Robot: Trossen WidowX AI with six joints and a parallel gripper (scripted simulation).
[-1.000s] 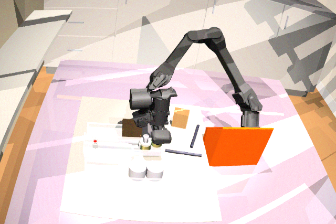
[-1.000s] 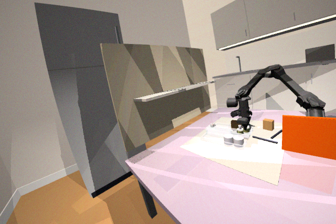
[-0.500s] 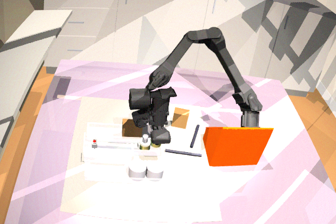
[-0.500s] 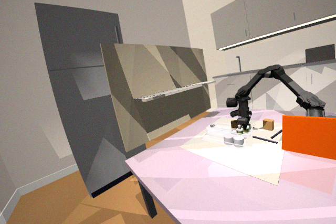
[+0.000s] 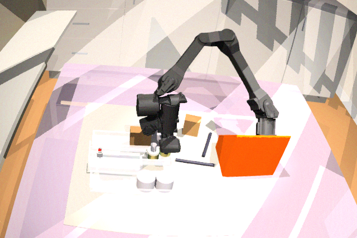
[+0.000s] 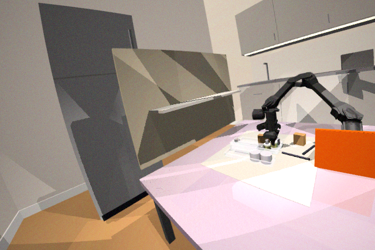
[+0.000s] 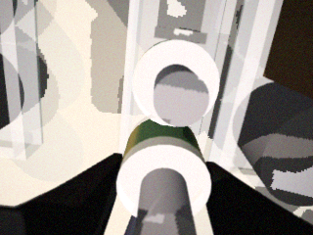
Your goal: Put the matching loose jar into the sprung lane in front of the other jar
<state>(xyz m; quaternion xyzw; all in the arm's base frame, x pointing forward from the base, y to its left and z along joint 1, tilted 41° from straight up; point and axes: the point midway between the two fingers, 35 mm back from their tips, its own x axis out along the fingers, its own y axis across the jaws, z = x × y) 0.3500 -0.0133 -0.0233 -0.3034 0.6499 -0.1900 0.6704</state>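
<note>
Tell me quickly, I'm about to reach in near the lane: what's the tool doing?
Tool: closed on the front jar.

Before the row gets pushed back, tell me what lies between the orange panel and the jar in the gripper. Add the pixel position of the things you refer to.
Two dark rods (image 5: 194, 162) (image 5: 206, 144) lie between the orange panel (image 5: 253, 156) and the held jar (image 5: 165, 154), as the top view shows.
</note>
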